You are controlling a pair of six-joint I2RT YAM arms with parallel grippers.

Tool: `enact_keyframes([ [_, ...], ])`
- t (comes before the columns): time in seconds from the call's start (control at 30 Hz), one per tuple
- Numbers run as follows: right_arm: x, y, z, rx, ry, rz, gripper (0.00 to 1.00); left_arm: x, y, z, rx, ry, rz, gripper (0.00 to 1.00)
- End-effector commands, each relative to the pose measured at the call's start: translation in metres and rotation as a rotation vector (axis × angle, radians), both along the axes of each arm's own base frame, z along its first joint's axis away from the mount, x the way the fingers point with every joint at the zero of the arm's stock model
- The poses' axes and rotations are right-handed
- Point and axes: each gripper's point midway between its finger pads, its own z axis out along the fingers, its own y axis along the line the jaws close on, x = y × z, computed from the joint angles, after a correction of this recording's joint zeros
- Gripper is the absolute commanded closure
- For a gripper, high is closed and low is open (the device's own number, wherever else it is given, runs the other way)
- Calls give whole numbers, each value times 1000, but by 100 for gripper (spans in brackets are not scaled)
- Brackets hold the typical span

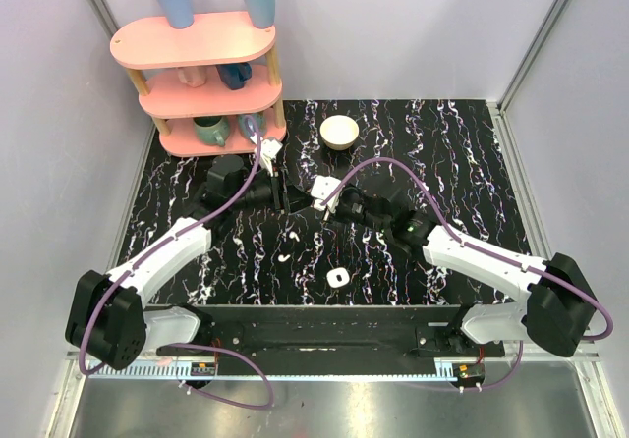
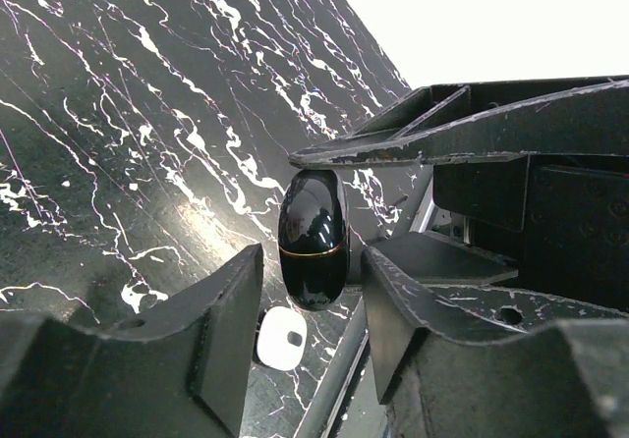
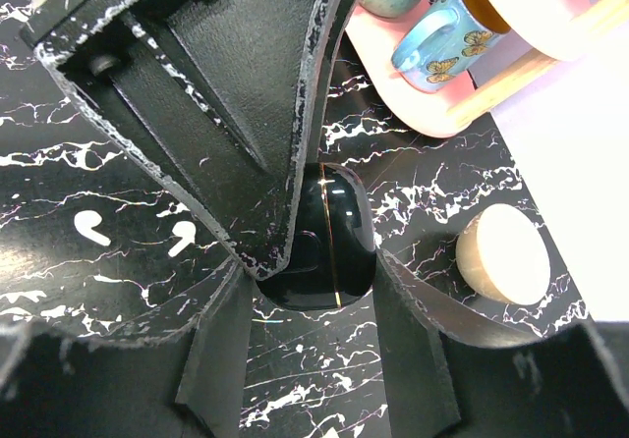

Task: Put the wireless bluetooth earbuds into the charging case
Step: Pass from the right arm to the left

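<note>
Pinching the glossy black charging case with a thin gold seam, held it clear of the worktop (image 1: 462,153) in the right hand (image 3: 305,310). Bracketed the same case with the left hand (image 2: 310,291), a sliver of gap at one finger; could not tell whether pressed on it. Found a white squarish object flat on the worktop near the arm bases, the wireless bluetooth earbuds (image 1: 292,233) just beyond, outside the case, apart. Noted a white bowl (image 1: 339,131) farther back.
</note>
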Motion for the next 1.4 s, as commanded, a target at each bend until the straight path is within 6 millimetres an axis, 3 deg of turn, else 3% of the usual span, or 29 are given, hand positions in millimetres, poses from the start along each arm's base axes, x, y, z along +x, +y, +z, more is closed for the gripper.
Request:
enact_keyframes([
  [0.0, -2, 3, 23, 52, -52, 10, 91, 2, -5, 26, -43, -75, -26, 50],
  [0.2, -3, 3, 22, 55, -48, 12, 91, 3, -5, 24, -49, -68, -11, 47],
  [0.4, -4, 4, 22, 56, -47, 18, 91, 3, -6, 20, -52, -56, -12, 62],
  [0.73, -7, 7, 18, 38, -45, 41, 91, 3, -9, 22, -55, -60, -17, 60],
  [1.1, -8, 8, 18, 37, -44, 43, 91, 3, -10, 21, -48, -59, -24, 99],
  [1.2, -7, 7, 21, 49, -53, 36, 78, 3, -10, 20, -40, -70, -24, 100],
  [1.23, -4, 5, 24, 57, -61, 16, 61, 2, -10, 20, -38, -74, -27, 100],
  [1.3, -2, 2, 30, 77, -74, -10, 44, 1, -10, 18, -30, -95, -34, 100],
  [1.33, 0, -3, 37, 96, -91, -35, 30, 1, -9, 19, -27, -108, -26, 100],
  [1.37, 0, -4, 40, 110, -92, -46, 25, 1, -8, 16, -18, -125, -22, 100],
])
